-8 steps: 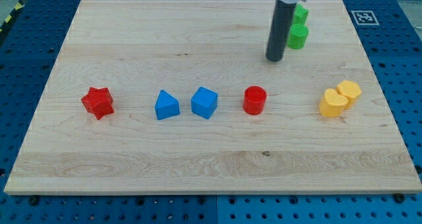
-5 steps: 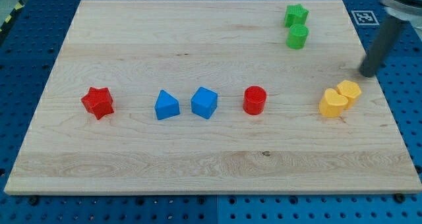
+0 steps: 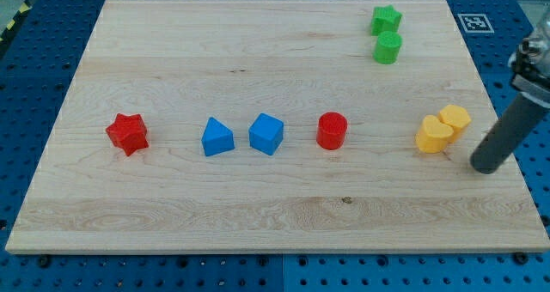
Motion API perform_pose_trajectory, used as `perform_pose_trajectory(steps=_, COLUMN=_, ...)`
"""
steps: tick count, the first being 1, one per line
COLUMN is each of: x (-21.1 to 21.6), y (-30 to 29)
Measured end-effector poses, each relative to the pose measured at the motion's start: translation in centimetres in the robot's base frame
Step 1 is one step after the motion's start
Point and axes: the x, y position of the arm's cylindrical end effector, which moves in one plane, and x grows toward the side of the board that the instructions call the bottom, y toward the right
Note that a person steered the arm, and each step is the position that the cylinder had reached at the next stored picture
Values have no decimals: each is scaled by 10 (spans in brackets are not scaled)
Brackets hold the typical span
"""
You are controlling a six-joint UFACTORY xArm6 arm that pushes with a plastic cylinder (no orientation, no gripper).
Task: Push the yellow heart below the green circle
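Note:
The yellow heart (image 3: 434,135) lies near the board's right edge, touching a second yellow block (image 3: 455,118) on its upper right. The green circle (image 3: 388,47) sits near the view's top right, just below a green star (image 3: 386,19). My tip (image 3: 485,167) rests on the board to the right of and slightly below the yellow heart, a short gap apart from it. The rod rises toward the view's right edge.
A red circle (image 3: 332,130), a blue cube (image 3: 266,134), a blue triangular block (image 3: 216,137) and a red star (image 3: 127,134) lie in a row across the wooden board (image 3: 258,215). A marker tag (image 3: 473,21) sits at the top right corner.
My tip swept from left of the green circle across to the right side, then down, ending at the lower right of the yellow blocks. No block has moved.

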Motion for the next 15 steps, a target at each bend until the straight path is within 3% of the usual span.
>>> perform_pose_trajectory(steps=4, x=-24, y=-6)
perform_pose_trajectory(steps=11, x=-25, y=-60)
perform_pose_trajectory(steps=15, x=-88, y=-60)
